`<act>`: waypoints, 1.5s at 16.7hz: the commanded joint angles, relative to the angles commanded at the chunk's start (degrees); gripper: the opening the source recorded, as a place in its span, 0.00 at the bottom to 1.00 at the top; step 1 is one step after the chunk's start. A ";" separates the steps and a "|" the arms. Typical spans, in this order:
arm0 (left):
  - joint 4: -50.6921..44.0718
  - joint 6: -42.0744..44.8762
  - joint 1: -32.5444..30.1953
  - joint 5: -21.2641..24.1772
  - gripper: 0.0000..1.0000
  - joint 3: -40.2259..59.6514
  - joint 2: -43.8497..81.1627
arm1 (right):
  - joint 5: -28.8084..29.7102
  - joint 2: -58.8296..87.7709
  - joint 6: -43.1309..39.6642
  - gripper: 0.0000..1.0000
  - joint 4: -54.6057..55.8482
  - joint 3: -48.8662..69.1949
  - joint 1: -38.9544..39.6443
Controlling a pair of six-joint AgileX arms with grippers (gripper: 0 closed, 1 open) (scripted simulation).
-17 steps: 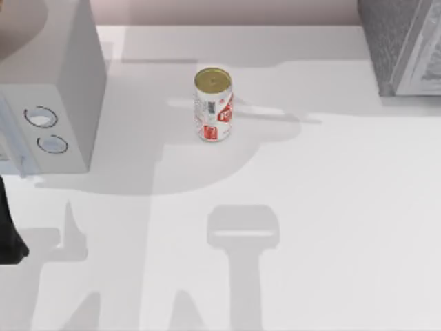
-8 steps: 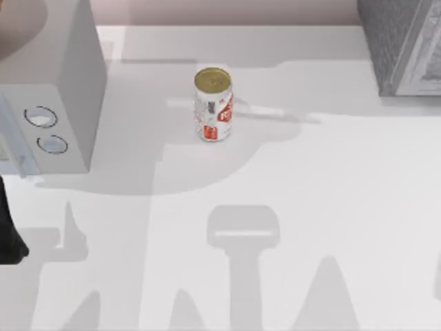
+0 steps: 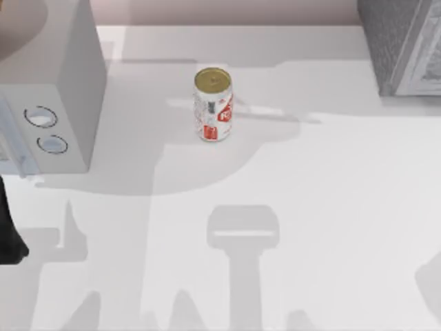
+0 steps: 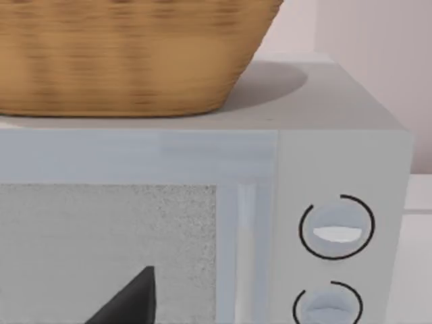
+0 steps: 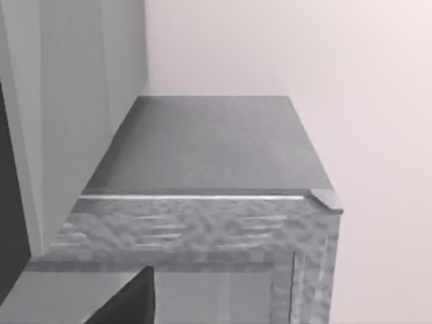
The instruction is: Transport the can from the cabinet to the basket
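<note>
White counter [image 3: 331,207] carries everything; grey box [image 3: 65,89] with two dials at the top view's left, wicker basket [image 4: 128,61] sitting on its roof in the left wrist view; mottled grey cabinet [image 3: 403,45] at the far right corner, its flat top and front edge also in the right wrist view [image 5: 209,145]; can [image 3: 213,104] upright on the open counter between the two, near the far edge, well apart from both, nothing touching it.

Left arm [image 3: 8,231] parked at the left edge by the box; a dark tip [image 4: 128,300] low in the left wrist view, another [image 5: 128,300] in the right wrist view; can't tell whether either tool is wide or narrow.

Step, as I read it: pre-grasp, no reach committed; can is out on the counter, not in the cabinet, so go by that.

Next move needs: one tool opened wide, brought level with the can's side, closed mid-body; then lift high enough to clear the basket rim on top of the box; left arm looks the nearer to the drop-off.
</note>
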 joint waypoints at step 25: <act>0.00 0.00 0.00 0.00 1.00 0.00 0.00 | 81.71 -2.21 -0.85 1.00 -3.31 -0.62 81.60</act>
